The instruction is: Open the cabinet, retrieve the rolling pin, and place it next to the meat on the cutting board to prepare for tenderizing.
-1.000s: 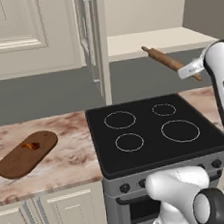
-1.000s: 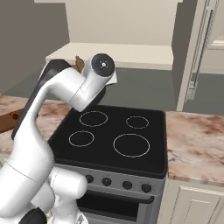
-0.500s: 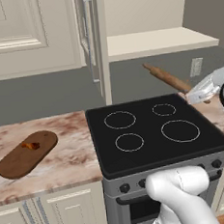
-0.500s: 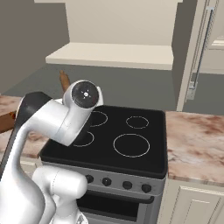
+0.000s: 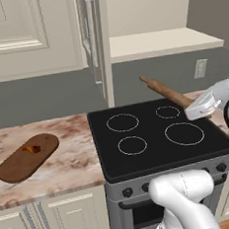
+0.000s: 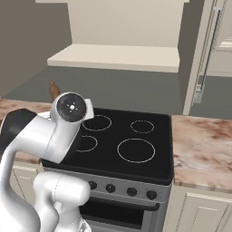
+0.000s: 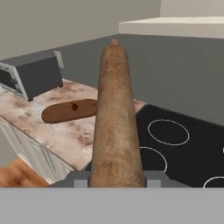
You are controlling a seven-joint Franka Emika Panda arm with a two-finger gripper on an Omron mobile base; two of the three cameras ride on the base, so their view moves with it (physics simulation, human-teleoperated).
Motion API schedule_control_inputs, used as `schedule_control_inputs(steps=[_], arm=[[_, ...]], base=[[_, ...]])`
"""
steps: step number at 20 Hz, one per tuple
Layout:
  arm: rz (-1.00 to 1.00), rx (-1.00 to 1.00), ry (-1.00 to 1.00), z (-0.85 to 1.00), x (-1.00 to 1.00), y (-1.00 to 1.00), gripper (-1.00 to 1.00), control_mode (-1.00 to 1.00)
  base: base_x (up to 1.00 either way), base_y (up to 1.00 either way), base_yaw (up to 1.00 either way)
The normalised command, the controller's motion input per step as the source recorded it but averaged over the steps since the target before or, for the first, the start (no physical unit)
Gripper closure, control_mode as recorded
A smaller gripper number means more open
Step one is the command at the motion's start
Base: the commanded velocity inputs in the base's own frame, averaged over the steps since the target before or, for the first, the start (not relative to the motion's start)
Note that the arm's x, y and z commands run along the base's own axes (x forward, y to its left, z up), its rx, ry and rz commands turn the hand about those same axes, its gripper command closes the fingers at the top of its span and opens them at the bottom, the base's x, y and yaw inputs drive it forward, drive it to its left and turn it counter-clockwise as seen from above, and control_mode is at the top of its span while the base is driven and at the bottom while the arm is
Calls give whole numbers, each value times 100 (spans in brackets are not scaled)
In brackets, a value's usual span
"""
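Lower now and swung toward the stove, the claw clamps the rolling pin, tilted above the burners. Meat sits on the cutting board on the surface.

Rolling pin above stove

meat on cutting board, left of stove

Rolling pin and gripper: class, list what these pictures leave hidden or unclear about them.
- Rolling pin: right base view, mostly hidden behind the arm.
- Gripper: hand view, fingertips cut off by the bottom edge.
- Rolling pin's gripped part: left base view, hidden inside the gripper.
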Motion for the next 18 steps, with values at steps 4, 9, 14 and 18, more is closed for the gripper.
schedule_control_inputs(steps=[4,9,14,18], arm=[[0,-1,-1,-9,-1,1,100,-100],[0,0,-1,-26,-39,12,100,100],[0,0,0,0,0,0,100,100],[0,0,0,0,0,0,100,100]], base=[[0,0,0],[-16,6,0],[-85,39,0],[-65,57,0]])
